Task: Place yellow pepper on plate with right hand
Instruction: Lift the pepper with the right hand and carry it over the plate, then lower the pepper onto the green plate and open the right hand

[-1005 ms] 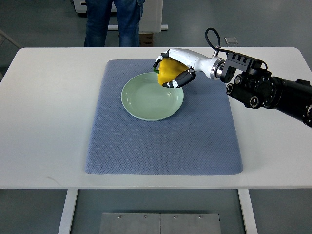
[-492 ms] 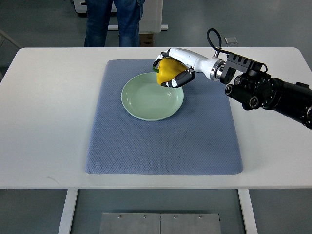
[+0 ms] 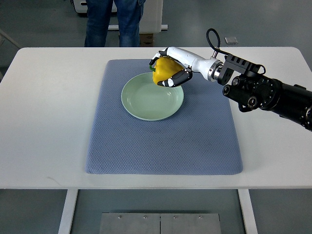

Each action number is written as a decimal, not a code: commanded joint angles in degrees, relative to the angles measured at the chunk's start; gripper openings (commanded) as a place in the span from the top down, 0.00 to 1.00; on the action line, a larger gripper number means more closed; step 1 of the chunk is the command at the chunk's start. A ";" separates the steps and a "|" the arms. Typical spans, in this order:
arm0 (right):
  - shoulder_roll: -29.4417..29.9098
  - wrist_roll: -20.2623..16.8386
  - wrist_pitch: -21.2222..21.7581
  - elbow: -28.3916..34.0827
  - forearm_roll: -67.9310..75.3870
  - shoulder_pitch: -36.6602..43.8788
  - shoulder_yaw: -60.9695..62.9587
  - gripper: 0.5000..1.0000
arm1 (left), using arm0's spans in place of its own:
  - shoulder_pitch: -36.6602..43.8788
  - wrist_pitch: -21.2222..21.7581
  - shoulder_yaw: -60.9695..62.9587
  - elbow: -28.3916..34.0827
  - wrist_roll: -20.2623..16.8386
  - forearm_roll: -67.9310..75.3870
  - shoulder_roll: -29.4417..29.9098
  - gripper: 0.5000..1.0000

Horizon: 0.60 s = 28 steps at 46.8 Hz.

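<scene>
One yellow pepper (image 3: 164,71), wrapped tight in the right robot hand (image 3: 169,68), fingers curled around it, hanging over the far right rim of the one pale green plate (image 3: 146,100). One blue mat (image 3: 161,141) on the white table (image 3: 44,122). No lettering readable. A person's legs (image 3: 114,22) stand beyond.

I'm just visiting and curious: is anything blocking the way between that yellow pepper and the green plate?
Nothing visible is. The right hand grips the yellow pepper at the plate's far right rim, and the plate is empty. Only the blue mat lies under it.
</scene>
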 commanded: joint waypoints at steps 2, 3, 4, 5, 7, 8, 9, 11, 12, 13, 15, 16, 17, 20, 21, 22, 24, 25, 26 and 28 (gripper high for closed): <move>0.00 0.00 -0.08 -0.09 0.00 -0.42 -0.03 1.00 | 0.00 0.00 0.00 0.00 0.00 0.00 0.00 0.00; 0.00 0.00 -0.08 -0.09 -0.09 -0.51 -0.03 1.00 | 0.00 0.00 0.00 0.00 0.00 0.00 0.00 0.00; 0.00 0.00 -0.08 -0.09 0.00 -0.59 -0.03 1.00 | 0.00 0.00 0.00 0.00 0.00 0.00 0.00 0.00; 0.00 0.00 0.01 -0.09 -0.09 -0.77 -0.03 1.00 | 0.00 0.00 0.00 0.00 0.00 0.00 0.00 0.00; 0.00 0.00 0.01 -0.09 0.00 -1.21 -0.03 1.00 | 0.00 0.00 0.00 0.00 0.00 0.00 0.00 0.00; 0.00 0.00 0.01 -0.09 -0.09 -1.38 -0.03 1.00 | 0.00 0.08 0.00 0.00 0.00 0.00 0.00 0.00; 0.00 0.00 -0.08 -0.09 0.00 -1.47 -0.03 1.00 | 0.00 0.00 0.00 0.00 0.00 0.00 0.00 0.00; 0.00 0.00 0.01 -0.09 -0.09 -1.65 -0.03 1.00 | 0.00 0.00 0.00 0.00 0.00 0.00 0.00 0.00; 0.00 0.00 0.01 -0.09 0.00 -1.74 -0.03 1.00 | 0.00 0.00 0.00 0.00 0.00 0.00 0.00 0.00; 0.00 0.00 0.01 -0.09 -0.09 -1.74 -0.03 1.00 | 0.00 0.00 0.00 0.00 0.00 0.00 0.00 0.00; 0.00 0.00 0.01 -0.08 -0.09 -2.09 -0.03 1.00 | 0.00 0.00 0.00 0.00 0.00 0.00 0.00 0.00; 0.00 0.00 0.01 0.00 0.00 -2.26 -0.03 1.00 | 0.00 0.00 0.00 0.00 0.00 0.00 0.00 0.00; 0.00 0.00 0.01 0.00 0.00 -2.35 -0.03 1.00 | 0.00 0.00 0.00 0.00 0.00 0.00 0.00 0.00; 0.00 0.00 0.01 0.00 0.00 -2.44 0.06 1.00 | 0.00 0.00 0.00 0.00 0.00 0.00 0.00 0.00; 0.00 0.00 0.01 0.00 0.00 -2.44 0.06 1.00 | 0.00 0.00 0.00 0.00 0.00 0.00 0.00 0.00; 0.00 0.00 0.01 0.00 0.00 -2.44 0.06 1.00 | 0.00 0.00 0.00 0.00 0.00 0.00 0.00 0.00; 0.00 0.00 0.01 0.00 0.00 -2.44 0.06 1.00 | 0.00 0.00 0.00 0.00 0.00 0.00 0.00 0.00; 0.00 0.00 0.01 0.00 0.00 -2.44 0.06 1.00 | 0.00 0.00 0.00 0.00 0.00 0.00 0.00 0.00; 0.00 0.00 0.01 0.09 0.00 -2.53 0.06 1.00 | 0.00 0.00 0.00 0.00 0.00 0.00 0.00 0.00; 0.00 0.00 0.01 0.09 0.00 -2.62 0.15 1.00 | 0.00 0.00 0.00 0.00 0.00 0.00 0.00 0.00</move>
